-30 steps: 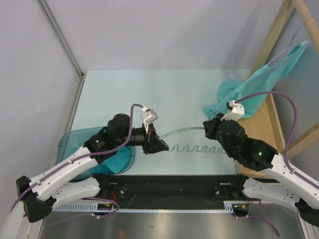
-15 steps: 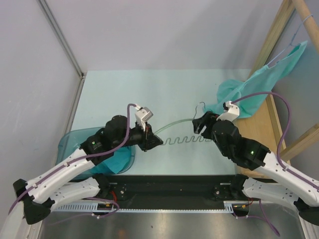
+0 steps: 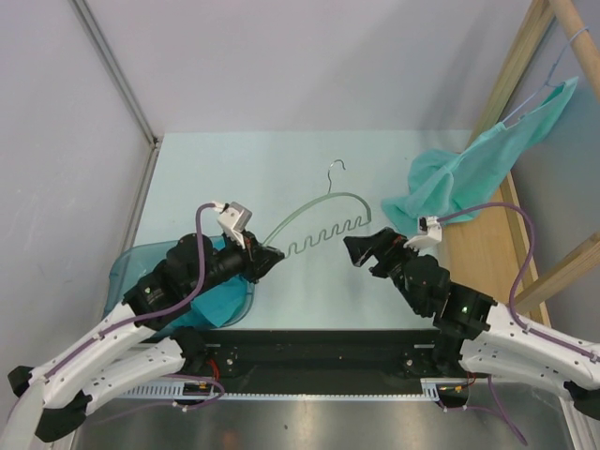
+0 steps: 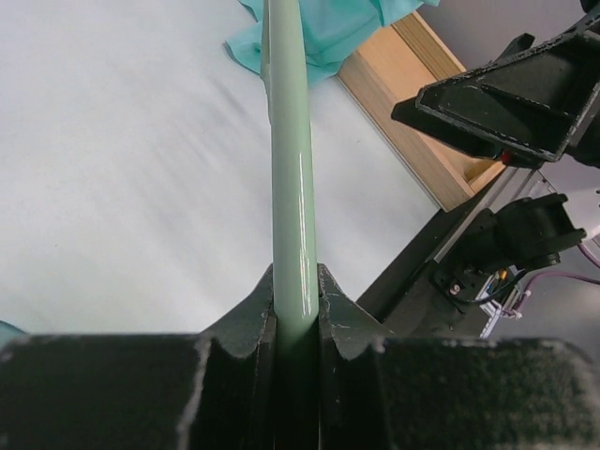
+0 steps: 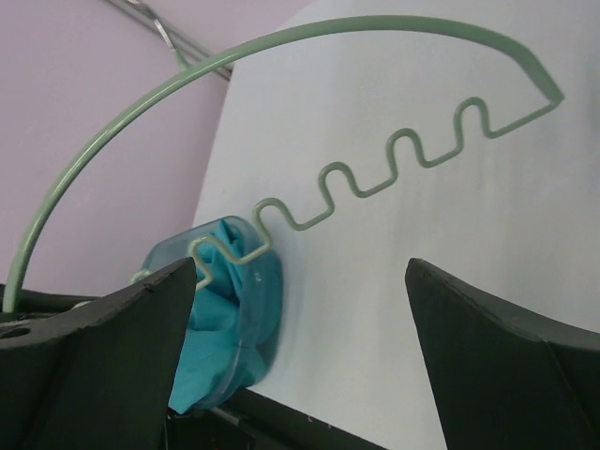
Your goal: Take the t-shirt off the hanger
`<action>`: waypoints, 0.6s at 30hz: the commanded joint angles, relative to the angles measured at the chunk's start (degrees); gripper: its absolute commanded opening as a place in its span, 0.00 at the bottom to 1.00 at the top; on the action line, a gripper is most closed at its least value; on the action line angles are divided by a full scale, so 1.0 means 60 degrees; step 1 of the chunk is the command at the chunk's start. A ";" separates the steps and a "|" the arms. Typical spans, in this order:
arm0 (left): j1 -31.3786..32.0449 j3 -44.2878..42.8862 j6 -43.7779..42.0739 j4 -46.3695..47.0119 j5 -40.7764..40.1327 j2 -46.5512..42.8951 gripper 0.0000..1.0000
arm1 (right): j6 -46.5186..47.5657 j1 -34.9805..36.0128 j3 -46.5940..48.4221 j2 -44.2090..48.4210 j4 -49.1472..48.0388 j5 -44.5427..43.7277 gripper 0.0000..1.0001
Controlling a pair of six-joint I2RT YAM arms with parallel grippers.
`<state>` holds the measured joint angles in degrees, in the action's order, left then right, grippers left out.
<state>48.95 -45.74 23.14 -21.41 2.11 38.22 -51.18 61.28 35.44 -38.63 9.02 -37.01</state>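
The pale green hanger (image 3: 319, 211), with a wavy lower bar, lies over the table with no cloth on it, its hook (image 3: 337, 167) pointing to the far side. My left gripper (image 3: 267, 254) is shut on the hanger's left end. In the left wrist view the green rod (image 4: 289, 187) runs straight out from between the closed jaws (image 4: 295, 300). The teal t-shirt (image 3: 441, 183) is draped from the wooden rack down onto the table at the right, apart from the hanger. My right gripper (image 3: 361, 251) stands open and empty, just right of the hanger (image 5: 394, 20).
A clear blue tub (image 3: 127, 272) holding teal cloth (image 3: 217, 302) sits at the near left under my left arm. The wooden rack (image 3: 483, 234) stands along the table's right edge. A metal post (image 3: 112, 70) and wall bound the left side.
My right gripper opened, let go of the hanger and drew back toward the near edge. My left gripper pulled the hanger left and swung its hook toward the far side.
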 commanded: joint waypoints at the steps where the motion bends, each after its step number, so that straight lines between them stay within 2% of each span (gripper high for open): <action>1: -0.0014 0.0137 0.0392 0.1224 -0.0206 -0.0334 0.00 | 0.0194 0.0450 -0.0019 -0.0531 -0.2950 -0.0276 0.97; 6: -0.0014 0.0488 0.0932 0.1883 0.0233 -0.0481 0.00 | 0.0444 0.0715 0.0362 -0.1485 -0.3904 0.0133 0.93; 10: -0.0028 0.0679 0.1256 0.2322 0.0425 -0.0393 0.00 | 0.0211 0.0846 0.1093 -0.2276 -0.3542 0.0178 0.93; 14: -0.0028 0.0533 0.1388 0.2498 0.0556 -0.0291 0.00 | -0.0171 0.1212 0.1739 -0.2759 -0.3318 -0.0436 0.90; 18: -0.0028 0.0503 0.1563 0.2645 0.0761 -0.0246 0.00 | -0.0303 0.1666 0.1944 -0.2979 -0.3465 -0.1212 0.82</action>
<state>48.95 -41.34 30.26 -12.78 4.34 36.97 -51.03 69.08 43.99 -55.48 -8.69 -37.34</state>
